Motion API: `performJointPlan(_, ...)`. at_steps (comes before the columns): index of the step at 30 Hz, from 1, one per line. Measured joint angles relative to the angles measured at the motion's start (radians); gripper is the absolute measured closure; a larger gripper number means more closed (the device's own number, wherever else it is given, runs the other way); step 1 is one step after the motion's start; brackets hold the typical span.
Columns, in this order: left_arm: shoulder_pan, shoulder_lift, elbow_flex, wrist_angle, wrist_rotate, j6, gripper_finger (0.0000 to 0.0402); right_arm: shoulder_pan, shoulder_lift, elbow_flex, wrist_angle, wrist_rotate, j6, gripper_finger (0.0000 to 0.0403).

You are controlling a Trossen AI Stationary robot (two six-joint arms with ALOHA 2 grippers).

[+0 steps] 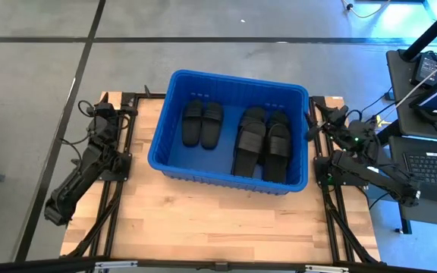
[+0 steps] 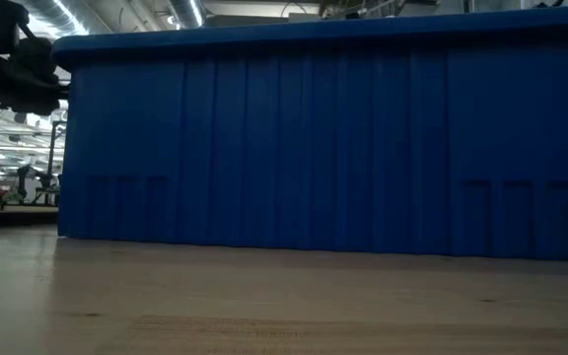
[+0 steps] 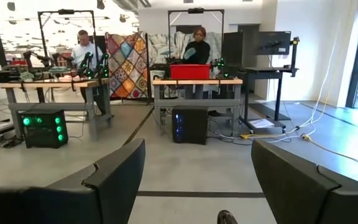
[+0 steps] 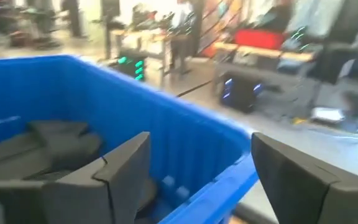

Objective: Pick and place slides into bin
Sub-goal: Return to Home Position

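Right gripper (image 4: pixel 199 146): fingers apart, nothing held, poised just beside the right wall of the bin (image 1: pixel 174 76). Left gripper (image 3: pixel 197 149): likewise apart and empty, parked well clear at the left. Slides (image 1: pixel 202 123): laid inside the bin. Loading is judged complete, hence nothing is gripped.

bin (image 1: pixel 171 121): glossy ribbed plastic | slides (image 1: pixel 264 141): matt rubber | table (image 1: pixel 203 220): smooth pale wood

The large rectangular bright blue plastic bin (image 1: pixel 174 155), with ribbed walls and a rolled rim, stands upright on the pale wooden table (image 1: pixel 203 220). The matte black rubber slides (image 1: pixel 278 142) all lie flat inside it. One pair is side by side towards the left, and four more overlap in two stacks at the right.
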Motion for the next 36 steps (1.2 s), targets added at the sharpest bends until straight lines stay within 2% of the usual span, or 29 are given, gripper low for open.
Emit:
performJointPlan(5,0.000,0.000,0.000,-0.005,0.000,-0.002,0.0111,-0.033,-0.037,-0.071,0.170,0.114,-0.107,0.0125)
performJointPlan(10,0.000,0.000,0.000,-0.004,0.000,-0.027,0.0111,-0.135,-0.079,-0.089,0.204,0.135,-0.154,0.0125)
performJointPlan(16,0.000,0.000,0.000,-0.004,-0.001,-0.134,0.0111,-0.257,-0.048,-0.131,0.297,0.110,-0.167,0.0125)
performJointPlan(21,-0.001,0.000,0.000,-0.004,-0.001,-0.135,0.0111,-0.377,-0.044,-0.185,0.373,0.163,-0.122,0.0125)
performJointPlan(24,-0.001,0.000,0.000,-0.004,-0.001,-0.135,0.0111,-0.439,-0.044,-0.230,0.379,0.149,-0.090,0.0125)
performJointPlan(28,-0.001,0.000,0.000,-0.004,-0.001,-0.134,0.0111,-0.494,-0.044,-0.287,0.437,0.068,-0.015,0.0125)
performJointPlan(32,0.000,0.000,0.000,-0.004,-0.002,-0.134,0.0111,-0.526,-0.044,-0.356,0.482,0.051,-0.017,0.0125)
performJointPlan(36,0.000,0.000,0.000,-0.003,-0.002,-0.133,0.0111,-0.549,-0.043,-0.357,0.469,0.046,-0.040,0.0125)
